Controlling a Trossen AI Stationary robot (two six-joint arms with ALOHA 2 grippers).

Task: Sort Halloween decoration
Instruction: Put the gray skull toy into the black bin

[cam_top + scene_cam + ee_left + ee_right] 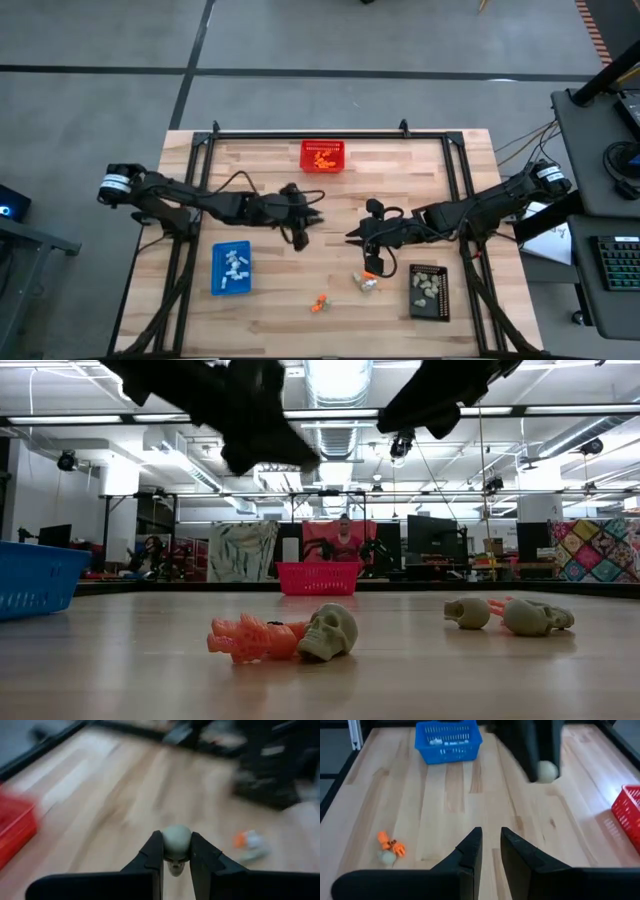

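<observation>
Left gripper (176,852) clamps a pale grey-beige plastic skull (176,842) above the wooden desk (270,190).
Right gripper (490,845) hovers mid-desk, jaws narrowly parted, grasping nothing; orange and beige trinkets (366,281) lie near the black rectangular tray (430,291).

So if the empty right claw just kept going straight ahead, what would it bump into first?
Probably the left gripper holding a pale grey-beige plastic skull. It hangs ahead of the right gripper over bare wooden table; depth is unclear.
</observation>
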